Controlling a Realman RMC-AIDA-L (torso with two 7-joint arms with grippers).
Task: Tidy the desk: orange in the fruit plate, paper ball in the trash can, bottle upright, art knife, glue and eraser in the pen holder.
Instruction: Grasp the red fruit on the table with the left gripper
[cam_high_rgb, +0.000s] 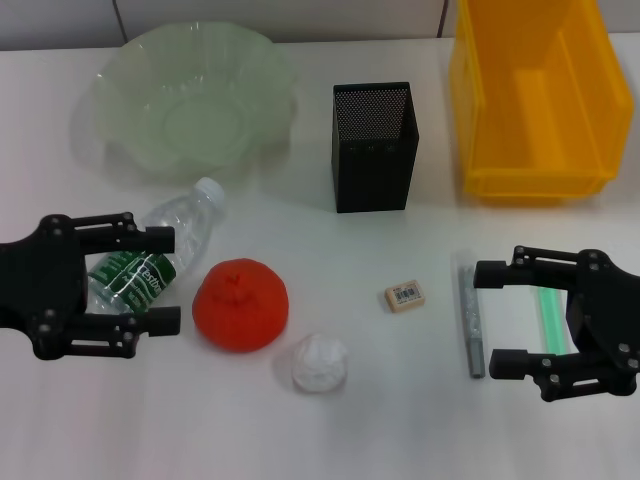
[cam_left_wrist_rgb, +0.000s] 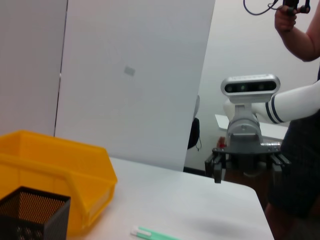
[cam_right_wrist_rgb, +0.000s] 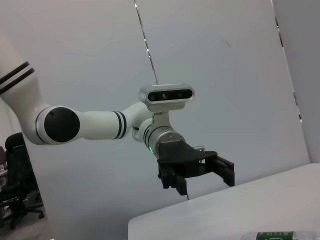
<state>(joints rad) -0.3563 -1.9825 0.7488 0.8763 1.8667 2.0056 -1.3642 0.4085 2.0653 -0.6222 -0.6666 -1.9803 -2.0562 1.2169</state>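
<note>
meanwhile both grippers are hovering well above the table with fingers spread wide — the left gripper (cam_high_rgb: 165, 280) over the lying bottle (cam_high_rgb: 160, 252), the right gripper (cam_high_rgb: 500, 318) over the glue (cam_high_rgb: 547, 315).

The fruit plate (cam_high_rgb: 190, 105) is seen as translucent pale-green glass with a ruffled rim. The pen holder (cam_high_rgb: 373, 147) is made of black metal mesh, matt. The trash can (cam_high_rgb: 533, 95) is formed of smooth, glossy yellow plastic. The bottle (cam_high_rgb: 160, 252) is of clear ribbed plastic. The paper ball (cam_high_rgb: 320, 363) is crumpled white paper. A lumpy, matt skin is shown on the orange (cam_high_rgb: 241, 304).
</note>
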